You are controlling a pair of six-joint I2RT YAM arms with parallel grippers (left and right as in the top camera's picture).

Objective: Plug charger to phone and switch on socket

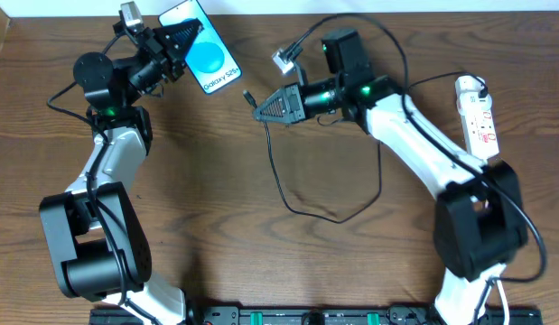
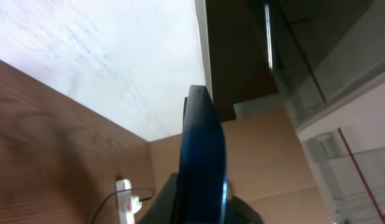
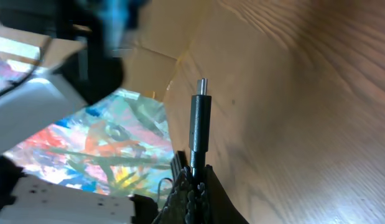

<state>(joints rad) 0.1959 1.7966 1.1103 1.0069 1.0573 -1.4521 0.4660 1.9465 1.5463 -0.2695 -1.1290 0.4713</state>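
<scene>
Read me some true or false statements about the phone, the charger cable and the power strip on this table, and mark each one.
1. The left gripper grips the light-blue-screened rectangular smartphone. True.
2. The right gripper is open and empty. False: it is shut on the thin black charger cable, just behind its connector tip.
3. The connector tip sits in the smartphone. False: the overhead view shows them apart.
4. The narrow white power strip lies beside the right arm. True.

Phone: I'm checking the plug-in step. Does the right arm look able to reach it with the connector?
Probably yes. The right end effector, shut on the thin black charger cable, is near the light blue smartphone held by the left end effector; only bare brown wooden table lies between.
</scene>
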